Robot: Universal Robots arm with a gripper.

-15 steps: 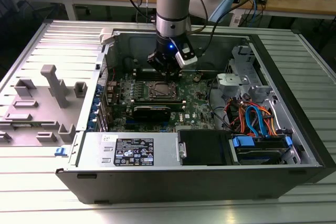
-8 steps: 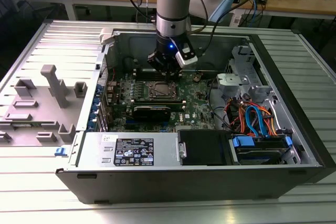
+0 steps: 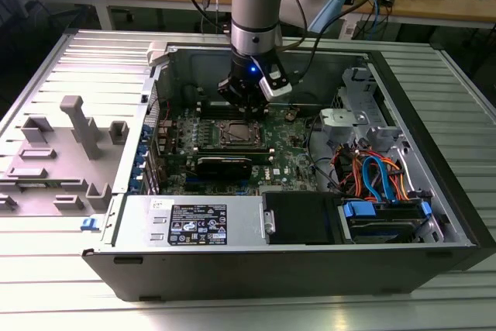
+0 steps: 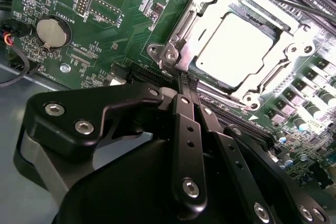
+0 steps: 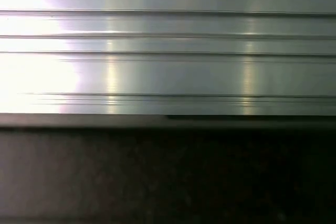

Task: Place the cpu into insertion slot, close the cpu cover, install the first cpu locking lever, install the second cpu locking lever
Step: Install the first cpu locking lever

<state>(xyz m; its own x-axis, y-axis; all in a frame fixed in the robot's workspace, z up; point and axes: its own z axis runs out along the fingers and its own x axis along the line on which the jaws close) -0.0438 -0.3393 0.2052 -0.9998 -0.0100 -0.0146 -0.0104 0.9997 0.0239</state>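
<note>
Pressed together with nothing between them, the gripper fingers meet at the edge of the insertion slot on the green motherboard; the cpu lies seated in the slot, its pale metal top showing through the window of the cpu cover, which lies flat over it; in the exterior view the gripper hangs just above the slot inside the open computer case.

tool fingers pressed together beside cpu cover, cpu seated
</note>
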